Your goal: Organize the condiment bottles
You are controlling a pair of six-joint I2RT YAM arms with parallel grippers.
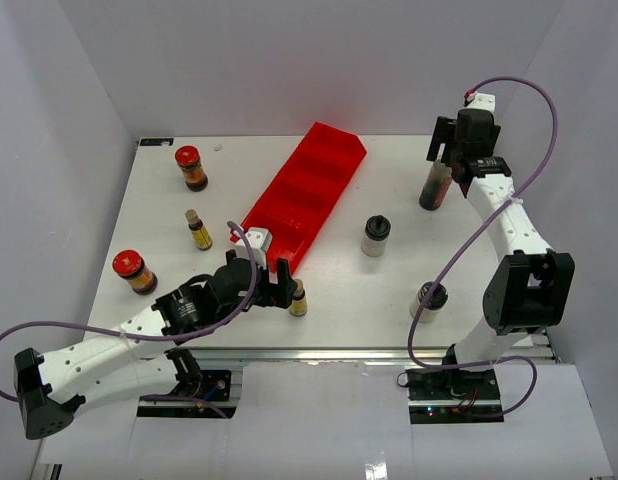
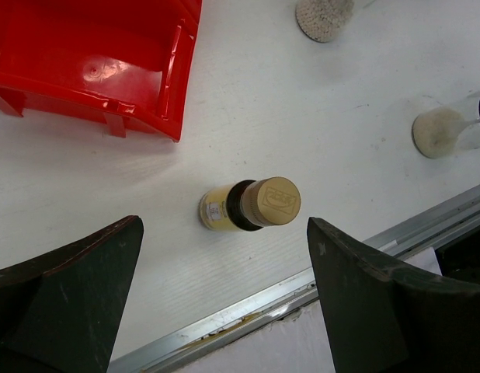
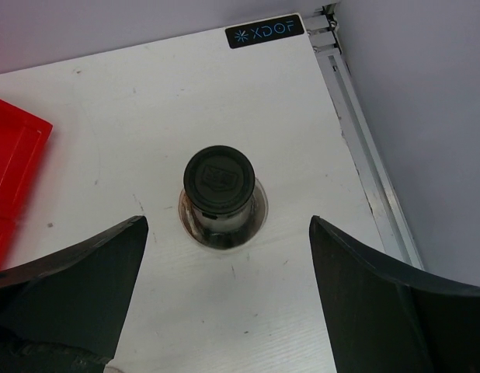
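Nearest, the left gripper (image 2: 224, 225) and the right gripper (image 3: 228, 221) each have their dark fingers wide apart, clamped on nothing. Beyond the left fingers lies the long red tray (image 1: 329, 152). A tall clear black-capped bottle (image 3: 222, 194) stands between the right fingers, touching neither. Two red-lidded jars (image 1: 191, 167) (image 1: 135, 272) stand well left of the left fingers. Two pale shakers (image 1: 375, 236) (image 1: 427, 300) stand between the grippers. One slim yellow-labelled bottle (image 2: 252, 203) stands between the left fingers, untouched. The other slim bottle (image 1: 198, 229) stands beyond them, left of the tray.

tray (image 1: 307, 190) showing red | jar (image 1: 191, 167) left of tray wearing red lid | slim bottle (image 2: 252, 203) by tray showing yellow label | shaker (image 1: 375, 236) right of tray wearing black cap
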